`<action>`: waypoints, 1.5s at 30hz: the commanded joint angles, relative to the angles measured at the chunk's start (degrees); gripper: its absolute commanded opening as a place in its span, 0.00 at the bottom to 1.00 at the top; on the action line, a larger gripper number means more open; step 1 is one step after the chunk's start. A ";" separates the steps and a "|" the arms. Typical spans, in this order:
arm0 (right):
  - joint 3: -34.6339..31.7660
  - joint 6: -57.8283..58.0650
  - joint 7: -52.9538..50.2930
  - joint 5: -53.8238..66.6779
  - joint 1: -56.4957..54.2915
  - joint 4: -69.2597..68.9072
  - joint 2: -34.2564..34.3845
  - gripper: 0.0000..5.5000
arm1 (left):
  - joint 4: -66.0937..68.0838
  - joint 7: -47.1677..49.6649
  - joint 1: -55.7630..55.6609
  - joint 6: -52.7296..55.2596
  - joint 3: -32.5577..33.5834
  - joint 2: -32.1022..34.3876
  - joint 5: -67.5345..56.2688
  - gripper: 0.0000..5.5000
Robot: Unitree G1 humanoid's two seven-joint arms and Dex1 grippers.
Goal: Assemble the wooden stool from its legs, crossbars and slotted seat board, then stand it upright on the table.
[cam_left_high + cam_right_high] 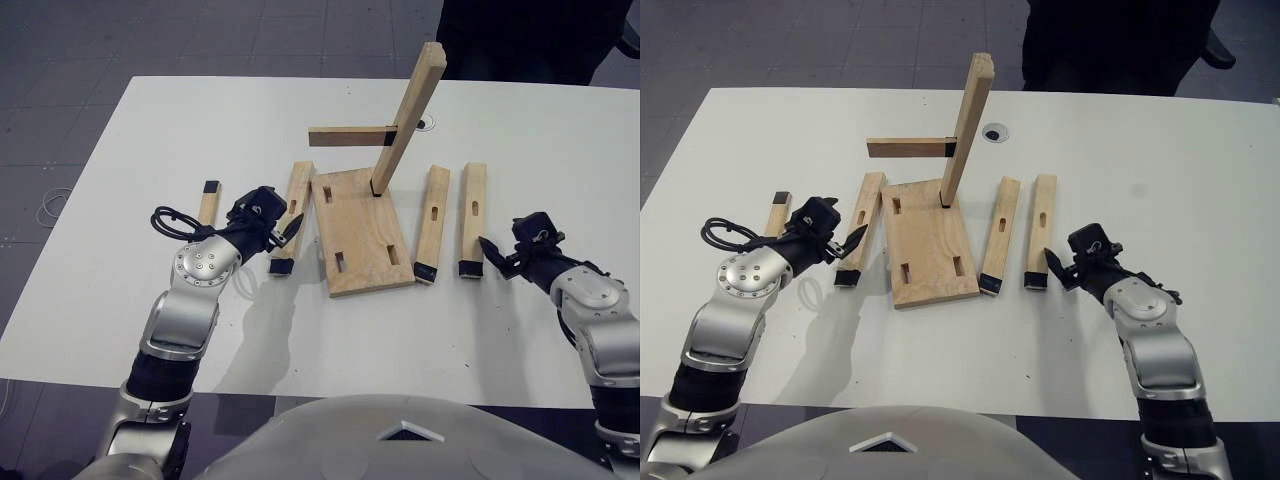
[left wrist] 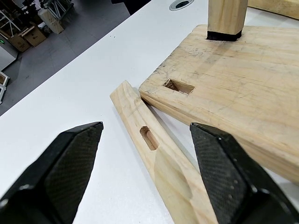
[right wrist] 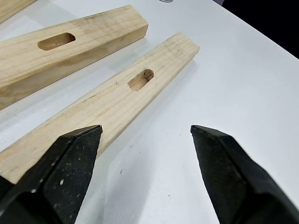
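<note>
Lying flat at the centre of the table, the slotted seat board carries one upright leg, slightly tilted, in its far right slot. A crossbar projects level from that leg toward the left. The left loose leg lies just beside the board; two right loose legs lie on the other side. A short piece, possibly a crossbar, lies far left. The left gripper is released over the left loose leg's middle. The right gripper is released beside the outermost leg.
</note>
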 commanded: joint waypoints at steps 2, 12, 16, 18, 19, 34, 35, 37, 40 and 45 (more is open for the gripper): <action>0.98 -4.63 -0.55 -3.85 -4.76 7.14 -0.42 0.64 | 0.58 0.52 -0.79 0.32 -0.70 -0.68 0.40 0.63; -5.90 0.44 -1.39 5.23 3.55 -8.48 7.57 0.64 | 0.41 0.84 0.46 -0.25 -0.10 -0.54 0.30 0.63; -4.06 3.36 -0.21 6.68 8.39 -12.79 8.29 0.64 | 0.68 0.96 -0.02 -0.35 -0.30 -0.87 0.28 0.63; -3.34 4.16 -0.15 7.08 9.79 -13.73 8.62 0.64 | 0.79 0.73 -0.26 -0.47 -0.64 -0.85 0.35 0.63; -3.01 4.55 -0.22 7.13 10.16 -13.94 8.83 0.64 | 0.73 0.63 -0.18 -0.47 -0.72 -0.80 0.36 0.63; -3.52 7.32 -5.05 2.46 12.51 -9.04 9.59 0.64 | 0.33 0.56 1.05 -0.36 -0.52 -0.78 0.10 0.63; -4.05 6.78 -5.55 2.59 12.52 -8.59 10.23 0.64 | 0.29 0.58 1.07 -0.34 -0.54 -0.82 0.11 0.63; -5.41 4.38 -6.13 3.40 13.08 -7.24 12.12 0.64 | 0.29 0.49 1.02 -0.32 -0.58 -0.79 0.08 0.63; -7.41 1.23 -6.09 5.40 13.07 -4.77 14.89 0.64 | 0.28 0.39 1.06 -0.30 -0.46 -0.66 0.03 0.63; -8.42 -3.86 -5.72 6.98 10.93 -1.01 17.41 0.64 | 0.53 0.39 0.65 -0.19 -0.66 -0.84 0.05 0.63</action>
